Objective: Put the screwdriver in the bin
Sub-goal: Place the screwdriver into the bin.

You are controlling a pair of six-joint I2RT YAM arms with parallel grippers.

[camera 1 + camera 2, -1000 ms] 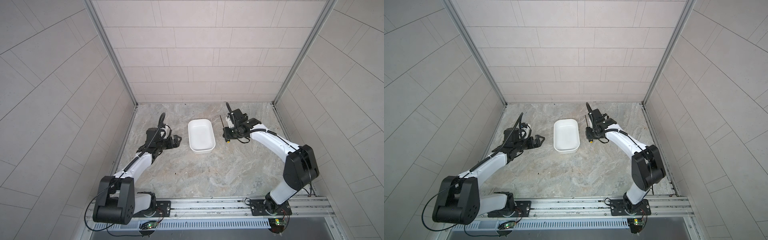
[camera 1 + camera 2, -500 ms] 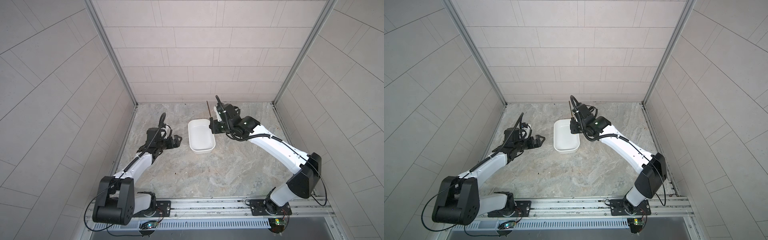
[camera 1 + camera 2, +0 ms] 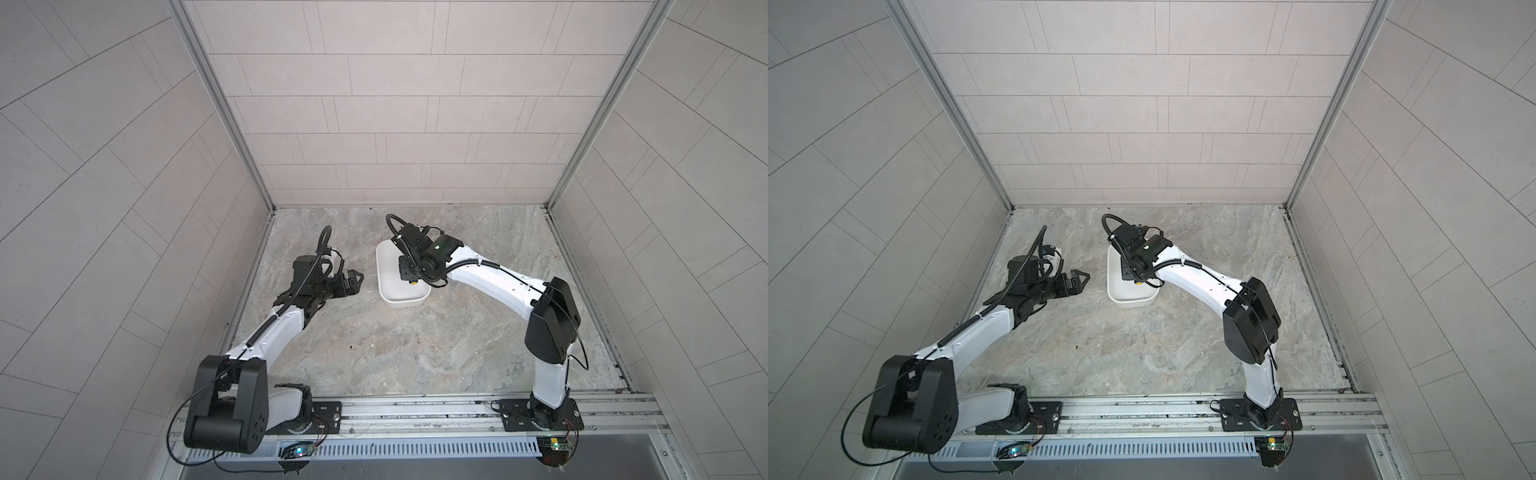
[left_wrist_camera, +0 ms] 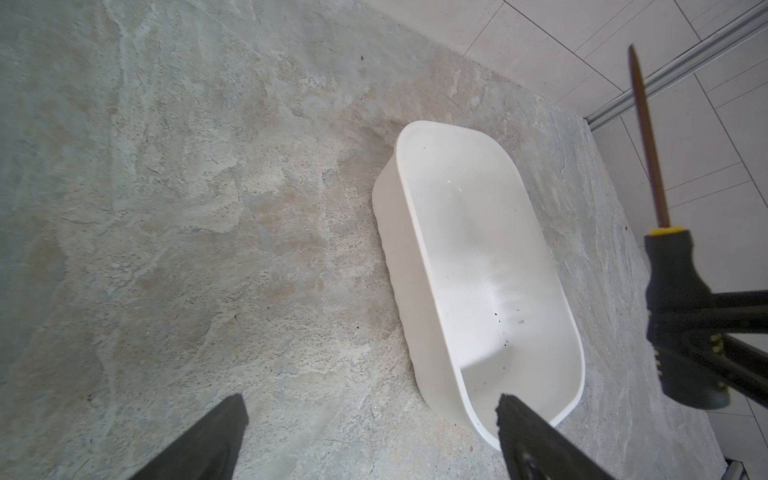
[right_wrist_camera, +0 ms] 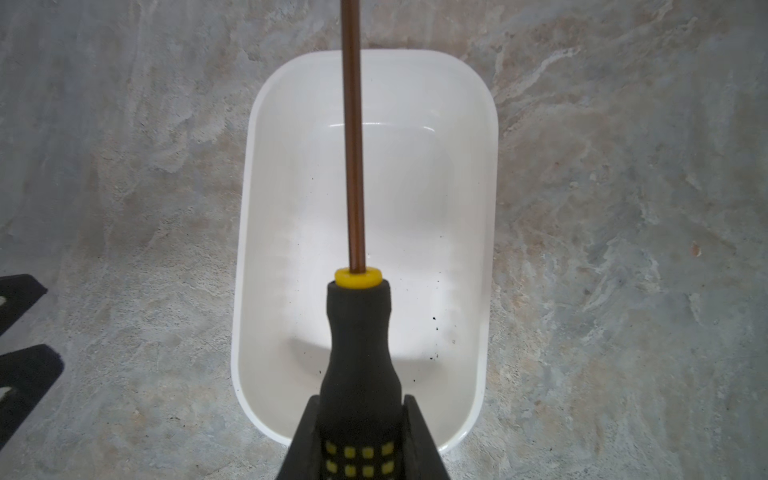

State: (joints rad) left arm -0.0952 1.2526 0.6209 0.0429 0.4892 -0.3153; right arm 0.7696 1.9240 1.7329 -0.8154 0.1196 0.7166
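the right gripper is clamped on the black handle of the screwdriver, its jaws pressing on either side of the handle just above the yellow dots. the tool hangs over the bin and is clear of the bin's floor and walls. the relation that governs the coming move is alignment: the screwdriver's long axis runs parallel to the bin's long axis and close to its centre line. the handle is over the near end and the shaft points toward the far end. whether the tip clears the far rim cannot be told from these views. in a top view, the yellow end cap shows over the bin's interior. the bin is empty and sits on the table. the left gripper rests beside the bin with its jaws apart and holds nothing. the right arm is the nearer one. judgement: placement is nearly complete. what remains is a short descent followed by release.
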